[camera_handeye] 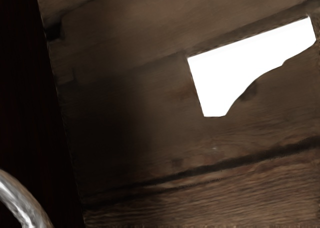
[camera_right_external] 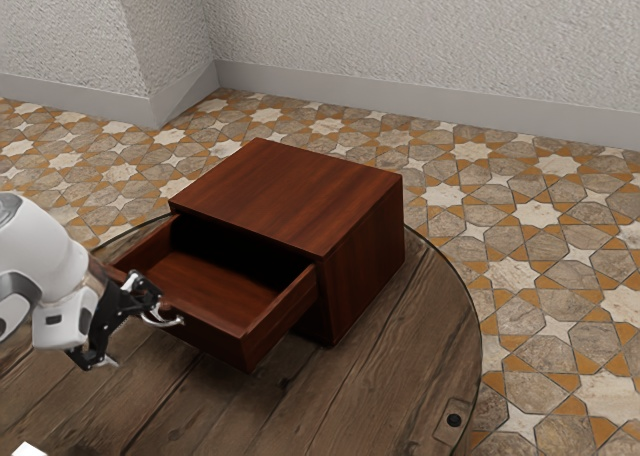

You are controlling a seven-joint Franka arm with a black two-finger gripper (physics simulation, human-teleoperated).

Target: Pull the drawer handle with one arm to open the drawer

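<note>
Drawer point(camera_right_external: 205, 284) stood pulled well out of cabinet point(camera_right_external: 300, 211), on round wooden table point(camera_right_external: 380, 396). Gripper point(camera_right_external: 148, 302) sat at drawer front, right by metal handle point(camera_right_external: 164, 320). Grip open or closed: couldn't tell.

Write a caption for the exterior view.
Franka arm beside the handle of the drawer, open from its wooden cabinet.

The pulled-out dark red-brown wooden drawer point(camera_right_external: 215, 301) juts from the boxy red-brown wooden cabinet point(camera_right_external: 300, 191) over the round plank table point(camera_right_external: 380, 376). Its curved silver metal handle point(camera_right_external: 165, 319) sticks out further. The drawer's hollow is open from above, and the planks toward the exterior view's right offer free passage.
</note>
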